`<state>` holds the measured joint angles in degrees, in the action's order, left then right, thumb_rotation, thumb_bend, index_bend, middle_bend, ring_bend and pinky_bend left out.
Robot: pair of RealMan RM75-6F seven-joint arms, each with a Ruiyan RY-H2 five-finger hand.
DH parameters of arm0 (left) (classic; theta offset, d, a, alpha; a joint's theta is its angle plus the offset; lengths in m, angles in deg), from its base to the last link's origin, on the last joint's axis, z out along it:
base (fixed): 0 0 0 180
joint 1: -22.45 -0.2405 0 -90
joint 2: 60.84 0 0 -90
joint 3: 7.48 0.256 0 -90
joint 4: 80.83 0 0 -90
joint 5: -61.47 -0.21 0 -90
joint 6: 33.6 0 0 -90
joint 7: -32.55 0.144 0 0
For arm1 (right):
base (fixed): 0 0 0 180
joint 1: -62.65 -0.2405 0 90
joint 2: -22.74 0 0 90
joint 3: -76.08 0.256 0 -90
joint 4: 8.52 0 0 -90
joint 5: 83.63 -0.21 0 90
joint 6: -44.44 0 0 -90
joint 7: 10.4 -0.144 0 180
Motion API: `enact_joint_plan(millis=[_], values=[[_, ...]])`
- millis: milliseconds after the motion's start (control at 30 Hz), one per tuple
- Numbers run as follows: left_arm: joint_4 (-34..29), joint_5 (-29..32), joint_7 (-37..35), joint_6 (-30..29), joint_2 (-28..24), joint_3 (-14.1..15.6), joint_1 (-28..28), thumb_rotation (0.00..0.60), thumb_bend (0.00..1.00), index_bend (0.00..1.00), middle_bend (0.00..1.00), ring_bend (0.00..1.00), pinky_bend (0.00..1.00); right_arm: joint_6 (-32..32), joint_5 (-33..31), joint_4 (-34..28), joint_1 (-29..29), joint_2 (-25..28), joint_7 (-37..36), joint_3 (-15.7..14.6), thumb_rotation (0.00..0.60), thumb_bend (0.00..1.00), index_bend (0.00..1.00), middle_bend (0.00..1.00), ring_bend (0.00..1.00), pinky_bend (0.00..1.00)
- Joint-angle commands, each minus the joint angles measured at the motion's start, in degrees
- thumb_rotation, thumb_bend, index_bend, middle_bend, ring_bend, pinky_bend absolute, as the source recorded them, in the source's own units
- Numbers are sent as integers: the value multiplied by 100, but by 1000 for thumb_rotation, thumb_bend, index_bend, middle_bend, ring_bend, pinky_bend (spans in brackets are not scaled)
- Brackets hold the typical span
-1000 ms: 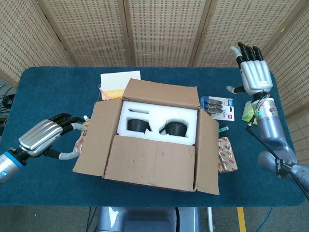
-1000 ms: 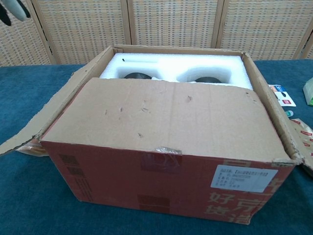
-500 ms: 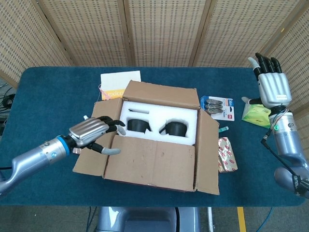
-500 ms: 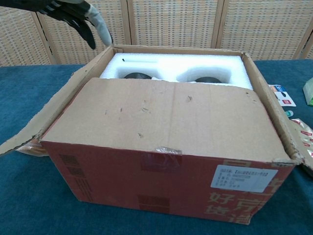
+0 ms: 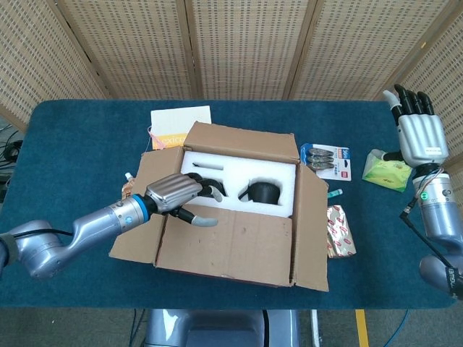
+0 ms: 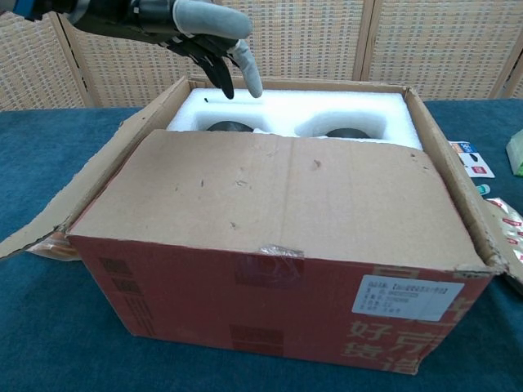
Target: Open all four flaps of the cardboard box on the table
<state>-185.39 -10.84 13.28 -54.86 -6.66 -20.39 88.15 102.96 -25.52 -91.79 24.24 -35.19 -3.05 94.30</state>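
Note:
The cardboard box [image 5: 231,242] [image 6: 278,245] sits mid-table with white foam [image 5: 239,173] [image 6: 294,110] and two black items showing inside. Its near flap [image 5: 224,246] [image 6: 278,192] still lies over the front half of the opening. The left flap [image 5: 141,210], right flap [image 5: 311,231] and far flap [image 5: 242,137] are folded outward. My left hand [image 5: 181,195] [image 6: 204,37] hovers above the box's left part, fingers spread and pointing down, holding nothing. My right hand [image 5: 418,134] is raised at the table's far right, fingers straight and apart, empty.
A pale booklet [image 5: 181,119] lies behind the box. Right of the box are a blister pack of three dark, tapered items, a green packet [image 5: 387,170] and a patterned packet [image 5: 340,231]. A snack wrapper [image 5: 123,206] peeks from under the left flap.
My left hand has travelled right from beside the left flap to above the box opening. My right hand has drifted further right and slightly outward.

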Motion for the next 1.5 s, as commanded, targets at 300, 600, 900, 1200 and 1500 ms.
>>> enact_joint_plan(millis=[300, 600, 900, 1200, 1500], values=[[200, 1635, 1434, -297, 671, 603, 799, 55, 0, 236, 137, 194, 114, -6, 74, 125, 95, -6, -152, -18, 600, 0, 0, 9, 0, 18], [-29, 2657, 2302, -741, 849, 1070, 1293, 56, 0, 236, 137, 194, 114, -10, 106, 201, 177, 8, -288, -7, 600, 0, 0, 9, 0, 18], [-291, 3191, 2618, -886, 849, 1246, 1531, 56, 0, 235, 136, 201, 114, -33, 120, 274, 232, 10, -380, 2, 600, 0, 0, 9, 0, 18], [-464, 3224, 2484, -847, 713, 1167, 1478, 55, 0, 236, 140, 235, 114, -43, 108, 351, 258, -22, -429, 20, 600, 0, 0, 9, 0, 18], [-542, 3080, 2162, -655, 513, 957, 1328, 56, 0, 236, 148, 251, 114, -99, 86, 465, 255, -79, -438, 27, 600, 0, 0, 9, 0, 18]])
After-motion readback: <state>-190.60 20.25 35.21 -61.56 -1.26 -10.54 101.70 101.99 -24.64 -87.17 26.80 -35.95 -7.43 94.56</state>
